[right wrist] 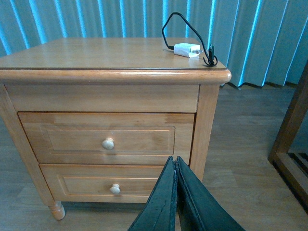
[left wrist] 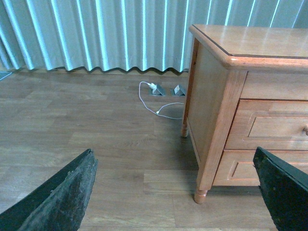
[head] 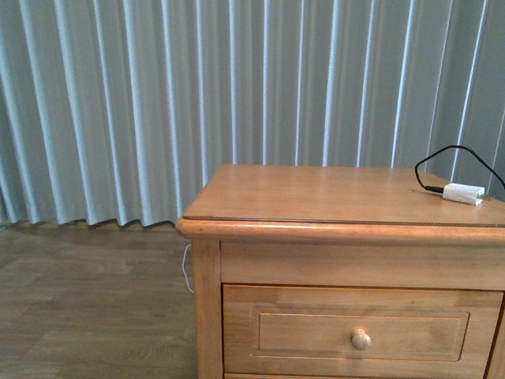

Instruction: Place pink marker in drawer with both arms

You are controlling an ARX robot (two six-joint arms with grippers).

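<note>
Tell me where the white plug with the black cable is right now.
In the front view the white plug lies on the nightstand top at its far right, near the back corner, with its black cable looping up beside the curtain.

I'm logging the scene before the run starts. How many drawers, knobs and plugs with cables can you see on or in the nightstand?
Drawers: 2, the taller drawer and the shallower drawer
Knobs: 2, upper knob and lower knob
Plugs with cable: 1, the white plug
Total: 5

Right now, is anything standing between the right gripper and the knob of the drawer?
Nothing visible does. The shut right gripper faces the drawer, and the knob is unobstructed. The drawer is closed; no pink marker shows.
</note>
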